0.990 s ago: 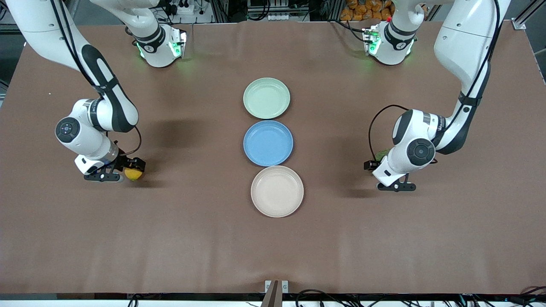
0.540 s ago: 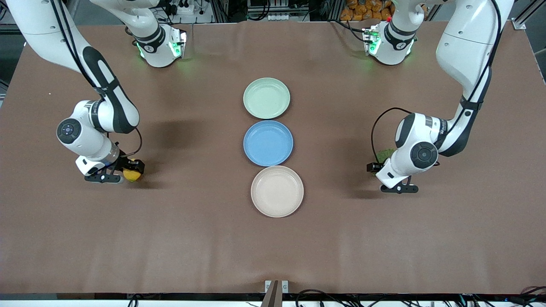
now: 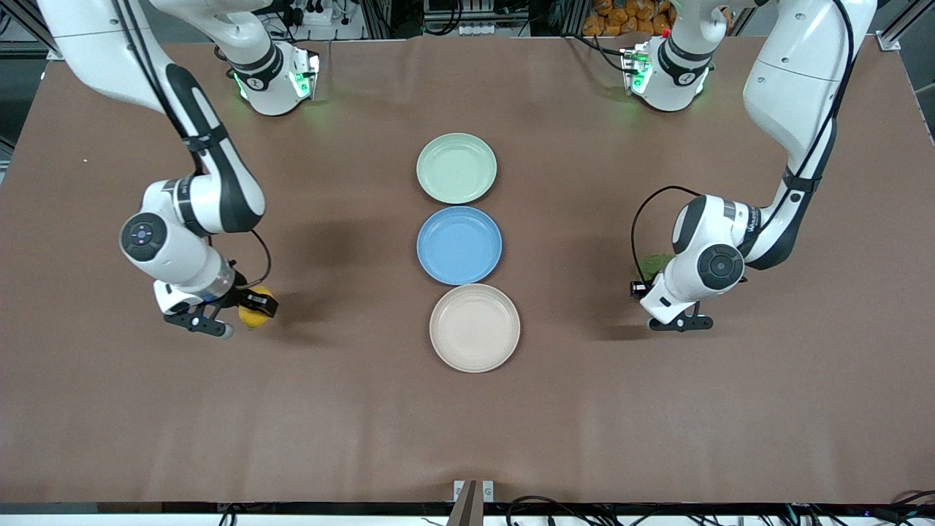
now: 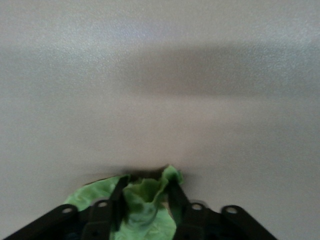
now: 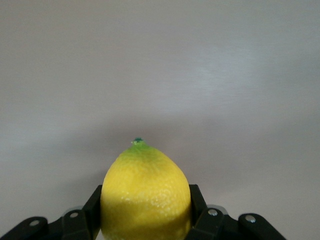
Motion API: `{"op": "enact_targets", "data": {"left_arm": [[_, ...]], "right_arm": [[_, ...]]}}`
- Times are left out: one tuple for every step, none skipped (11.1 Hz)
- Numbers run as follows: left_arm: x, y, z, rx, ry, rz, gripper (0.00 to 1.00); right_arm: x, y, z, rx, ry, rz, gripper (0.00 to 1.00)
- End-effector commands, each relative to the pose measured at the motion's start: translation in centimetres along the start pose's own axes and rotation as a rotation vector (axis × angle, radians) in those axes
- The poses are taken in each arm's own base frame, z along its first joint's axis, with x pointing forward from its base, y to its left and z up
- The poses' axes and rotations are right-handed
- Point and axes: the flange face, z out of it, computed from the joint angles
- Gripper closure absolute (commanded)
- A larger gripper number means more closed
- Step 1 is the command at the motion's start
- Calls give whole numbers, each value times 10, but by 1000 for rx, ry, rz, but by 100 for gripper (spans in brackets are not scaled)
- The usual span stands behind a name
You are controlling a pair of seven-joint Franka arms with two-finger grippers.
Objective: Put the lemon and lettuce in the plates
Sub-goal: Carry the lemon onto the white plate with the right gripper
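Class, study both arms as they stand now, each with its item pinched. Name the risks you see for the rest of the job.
1. The right pincer grips the round lemon only at its sides; it may slip out and roll.
2. The left pincer pinches the thin lettuce by a crumpled fold, so the leaf may tear or drop.
3. The blue plate lies between the mint plate and the beige plate; an item could land in it by mistake.

High front camera facing both robots, wrist cameras close above tabletop [image 3: 467, 424]
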Motion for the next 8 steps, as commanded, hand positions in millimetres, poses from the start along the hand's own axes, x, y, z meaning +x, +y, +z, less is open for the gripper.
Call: {"op": "enact_targets", "data": {"left_arm": [[0,-2,-6,8,16,-32,100],[0,3,-16,4,29,-61,100],[-2,10,-28,-7,41,-64,100],[-7,19,-41,-7,36,-62,100],[-16,38,-58,-8,24,-59,100],[-28,54,-76,-15,0,-93,100],[-38,66,-94,-23,-21,-111,100],[-46,71,-110,-31,-34,-124,100]], "right_arm": [[-10,-114,-25,49,22,172,100],[-15,-158,-29,57,16,223,100],[-22,-202,-33,53,6,258,100],[-32,-243,-31,42,-5,276,100],[-46,-279,-24,54,9,308,100],[-58,-305,-14,53,37,333,100],[-69,-327,-2,49,62,352,100],[-79,-344,11,70,79,363,100]]}}
